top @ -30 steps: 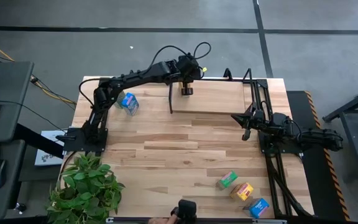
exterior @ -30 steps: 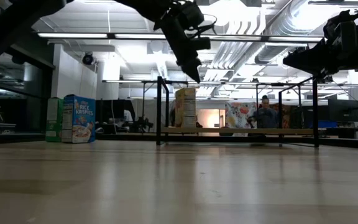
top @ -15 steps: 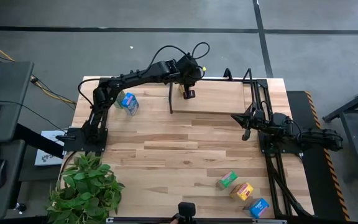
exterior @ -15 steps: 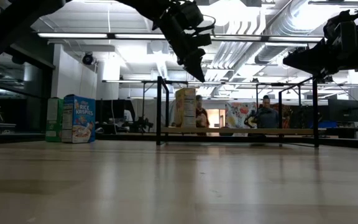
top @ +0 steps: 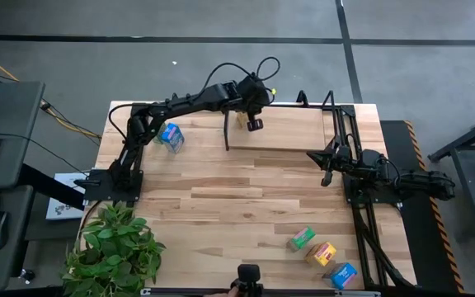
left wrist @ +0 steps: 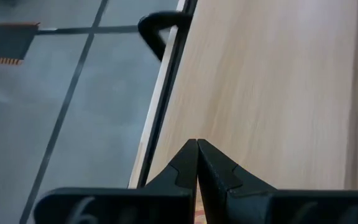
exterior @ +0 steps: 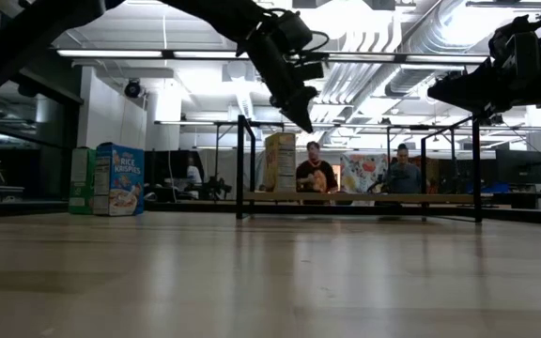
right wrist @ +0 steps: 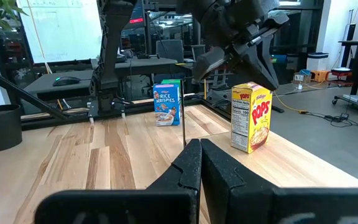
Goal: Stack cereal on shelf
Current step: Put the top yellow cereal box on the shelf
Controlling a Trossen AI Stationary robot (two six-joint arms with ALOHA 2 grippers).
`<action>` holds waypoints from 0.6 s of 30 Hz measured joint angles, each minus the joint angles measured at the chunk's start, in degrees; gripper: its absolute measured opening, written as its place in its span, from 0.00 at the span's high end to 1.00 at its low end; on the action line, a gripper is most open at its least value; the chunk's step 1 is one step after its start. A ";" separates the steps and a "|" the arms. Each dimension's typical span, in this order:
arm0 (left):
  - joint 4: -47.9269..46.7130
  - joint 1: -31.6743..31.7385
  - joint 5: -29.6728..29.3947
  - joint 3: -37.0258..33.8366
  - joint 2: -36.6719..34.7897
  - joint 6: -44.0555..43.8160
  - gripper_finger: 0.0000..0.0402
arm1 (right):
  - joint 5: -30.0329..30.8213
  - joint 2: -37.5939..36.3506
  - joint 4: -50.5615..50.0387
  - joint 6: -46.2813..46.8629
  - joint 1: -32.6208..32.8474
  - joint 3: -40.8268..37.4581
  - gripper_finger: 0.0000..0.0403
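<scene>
Over the last second the left gripper [top: 255, 124] has drifted a little toward the table's middle, off the yellow box [right wrist: 250, 117], which stands upright on the shelf [top: 295, 132] near its left post. Fingers pressed together, nothing between them; it hangs above the board, clear of the box. Judgement: this box is placed and released; the arm is hovering close by.

Shelf contents: that one yellow box only, as far as the views show.

Not yet shelved: a blue box [top: 171, 135] with a green one just beside it, on the table [top: 237, 206] near the left arm's base; green [top: 301, 238], yellow-orange [top: 321, 252] and blue [top: 344, 274] boxes in a row at the near right corner.

Right gripper [top: 326, 176] waits at the shelf's right end, fingers together, empty.
</scene>
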 joint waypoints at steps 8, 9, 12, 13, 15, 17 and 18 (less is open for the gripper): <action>-4.09 0.13 -3.10 0.00 0.00 -0.61 1.00 | 0.00 0.00 0.00 0.01 0.00 0.00 1.00; -4.38 0.13 -3.50 0.00 0.00 -0.58 1.00 | 0.00 0.00 0.00 0.00 0.00 -0.01 1.00; -4.56 0.13 -4.67 0.00 0.00 -0.60 1.00 | 0.00 0.00 0.01 0.02 0.00 0.00 1.00; -4.61 0.13 -4.69 0.00 0.00 -0.61 1.00 | 0.00 0.00 0.01 0.02 0.00 0.00 1.00; -5.05 0.13 -4.75 0.00 0.00 -0.59 1.00 | -0.02 0.00 -0.01 0.02 0.00 -0.02 1.00; -5.79 0.13 -4.90 0.00 0.00 -0.59 1.00 | 0.00 0.00 0.00 0.00 0.00 -0.02 1.00; -6.03 0.13 -4.93 0.00 0.00 -0.59 1.00 | -0.01 0.00 0.00 0.01 0.00 -0.02 1.00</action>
